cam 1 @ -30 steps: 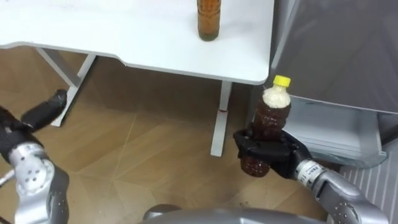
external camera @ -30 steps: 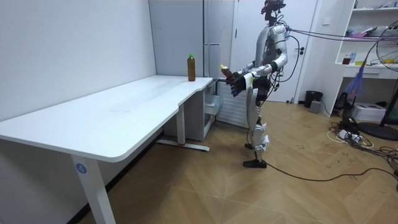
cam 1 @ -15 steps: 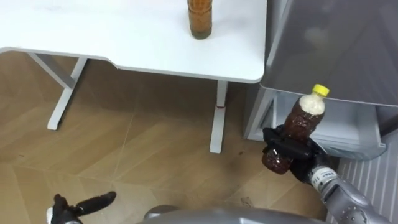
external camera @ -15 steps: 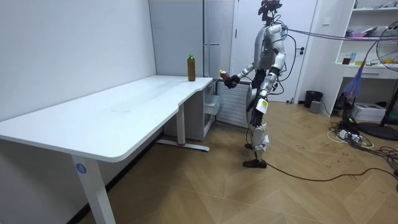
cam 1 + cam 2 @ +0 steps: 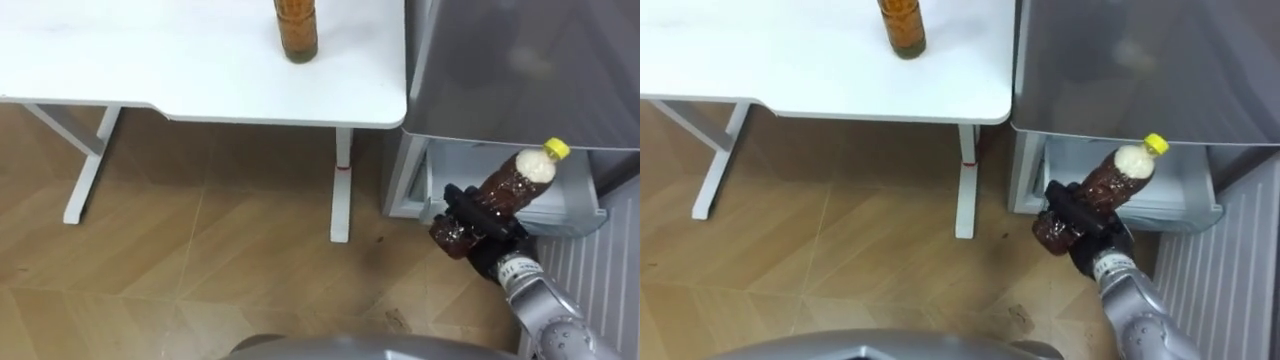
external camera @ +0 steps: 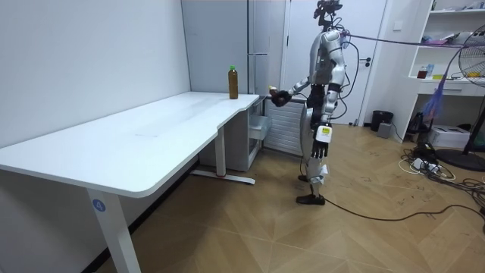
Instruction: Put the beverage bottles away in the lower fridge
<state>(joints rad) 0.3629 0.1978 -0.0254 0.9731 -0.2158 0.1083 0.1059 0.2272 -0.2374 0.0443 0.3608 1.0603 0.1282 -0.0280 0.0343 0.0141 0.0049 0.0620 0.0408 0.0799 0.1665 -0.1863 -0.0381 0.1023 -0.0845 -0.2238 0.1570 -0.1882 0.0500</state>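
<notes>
Drink bottle [image 5: 517,178], yellow-capped, tilted, right hand [image 5: 483,222] clenched round its lower half, before open fridge drawer [image 5: 575,200]

Bottle [image 5: 298,28] on table [image 5: 180,70], fridge [image 5: 520,70] right of table, second bottle [image 5: 500,195] before fridge

room was bright and evenly lit from overhead, no harsh shadows anywhere. white table [image 5: 200,70] came out almost glaring, with a soft shadow under it on the wood floor [image 5: 200,250]. grey fridge door [image 5: 540,80] just had a dull sheen with one pale smudge of reflection.
</notes>
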